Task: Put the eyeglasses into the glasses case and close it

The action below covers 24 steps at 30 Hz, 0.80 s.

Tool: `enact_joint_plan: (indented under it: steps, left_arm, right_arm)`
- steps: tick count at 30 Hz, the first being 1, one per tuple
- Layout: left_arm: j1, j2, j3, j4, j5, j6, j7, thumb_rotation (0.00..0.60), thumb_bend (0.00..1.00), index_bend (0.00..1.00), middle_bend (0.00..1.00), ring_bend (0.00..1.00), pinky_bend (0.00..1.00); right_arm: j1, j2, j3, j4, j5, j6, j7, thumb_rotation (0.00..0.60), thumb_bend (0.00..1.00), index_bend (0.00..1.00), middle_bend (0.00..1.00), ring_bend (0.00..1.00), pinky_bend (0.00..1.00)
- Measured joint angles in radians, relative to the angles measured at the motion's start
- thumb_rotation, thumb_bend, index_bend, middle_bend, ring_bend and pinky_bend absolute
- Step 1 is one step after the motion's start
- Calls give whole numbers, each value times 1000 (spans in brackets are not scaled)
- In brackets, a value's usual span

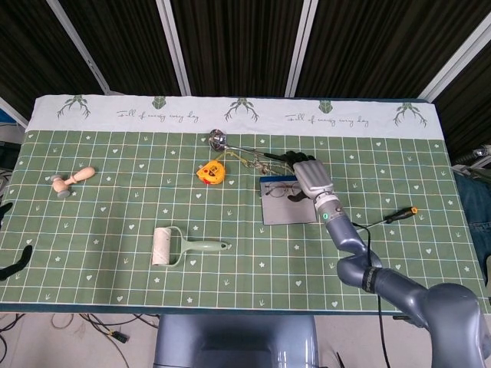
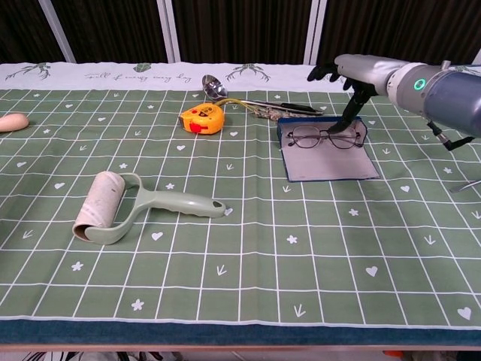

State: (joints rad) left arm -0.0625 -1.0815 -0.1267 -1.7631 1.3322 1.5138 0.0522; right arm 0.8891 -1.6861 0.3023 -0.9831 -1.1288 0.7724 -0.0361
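The eyeglasses point(image 1: 285, 186) point(image 2: 325, 138) have thin dark frames and lie on the far part of the open glasses case point(image 1: 290, 208) point(image 2: 331, 164). The case is a flat dark-blue tray with a grey lining, right of the table's centre. My right hand point(image 1: 311, 175) point(image 2: 359, 69) hovers above the case's far right corner, holding nothing. Its fingers are spread, and one dark finger point(image 2: 350, 113) points down close to the right lens. My left hand shows only at the far left edge of the head view.
A yellow tape measure point(image 1: 211, 172) point(image 2: 201, 118) and a metal ladle point(image 1: 217, 138) point(image 2: 212, 85) lie just left of and behind the case. A green lint roller point(image 1: 173, 247) point(image 2: 113, 207) lies front left, a wooden piece point(image 1: 70, 181) far left, a screwdriver point(image 1: 395, 215) right.
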Motion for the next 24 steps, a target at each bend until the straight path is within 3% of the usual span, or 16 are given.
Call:
enact_joint_plan:
  steps: [1, 3, 4, 7, 12, 16, 24]
  left_arm:
    - [0, -1, 1, 0, 1, 0, 0, 600, 310, 110, 0, 0, 0]
    - [0, -1, 2, 0, 2, -1, 1, 600, 310, 111, 0, 0, 0]
    - [0, -1, 2, 0, 2, -1, 2, 600, 310, 111, 0, 0, 0]
    - [0, -1, 3, -1, 4, -1, 2, 600, 310, 111, 0, 0, 0]
    - [0, 0, 4, -1, 4, -5, -1, 600, 310, 113, 0, 0, 0]
    - [0, 1, 4, -1, 2, -5, -4, 600, 310, 113, 0, 0, 0]
    - [-1, -1, 5, 2, -1, -12, -2, 600, 310, 113, 0, 0, 0]
  right_arm:
    - [-21, 18, -1, -54, -4, 42, -4, 600, 484, 161, 464, 557, 713]
    - [-56, 44, -5, -133, -13, 114, -19, 600, 576, 168, 681, 759, 914]
    - [-80, 61, -10, -183, -19, 164, -36, 600, 623, 167, 780, 847, 966]
    - [-142, 101, -31, -292, -23, 259, -92, 600, 727, 166, 926, 981, 1000]
    - [-177, 146, -59, -385, 38, 238, -151, 600, 820, 150, 986, 1000, 1000]
    - [-183, 175, -82, -454, 152, 158, -221, 600, 829, 122, 989, 1000, 1000]
    - [-159, 157, -114, -462, 269, 79, -304, 600, 837, 108, 989, 1000, 1000]
